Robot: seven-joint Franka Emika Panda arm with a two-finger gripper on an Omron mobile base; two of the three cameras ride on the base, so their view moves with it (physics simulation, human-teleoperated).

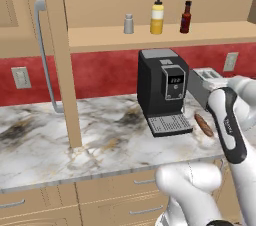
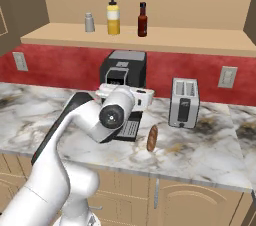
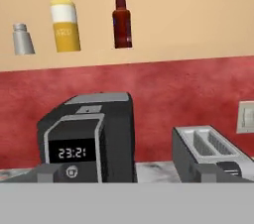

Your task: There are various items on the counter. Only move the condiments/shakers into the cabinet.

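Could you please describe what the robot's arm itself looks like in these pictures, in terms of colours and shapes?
The glossy white arm is built of thick, rounded tubular segments. Dark grey to black panels run along its links, like the curved dark strip in the left base view. A round dark joint cap with a grey centre sits at the wrist in the right base view. No cables are visible.

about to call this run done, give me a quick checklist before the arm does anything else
1. Grey shaker upright on cabinet shelf: ok
2. Yellow squeeze bottle upright on the shelf, right of the shaker: ok
3. Dark red sauce bottle upright on the shelf: ok
4. Sausage left on the marble counter, between coffee machine and toaster: ok
5. Tool empty: ok
6. Cabinet door shut: not ok, it stands open
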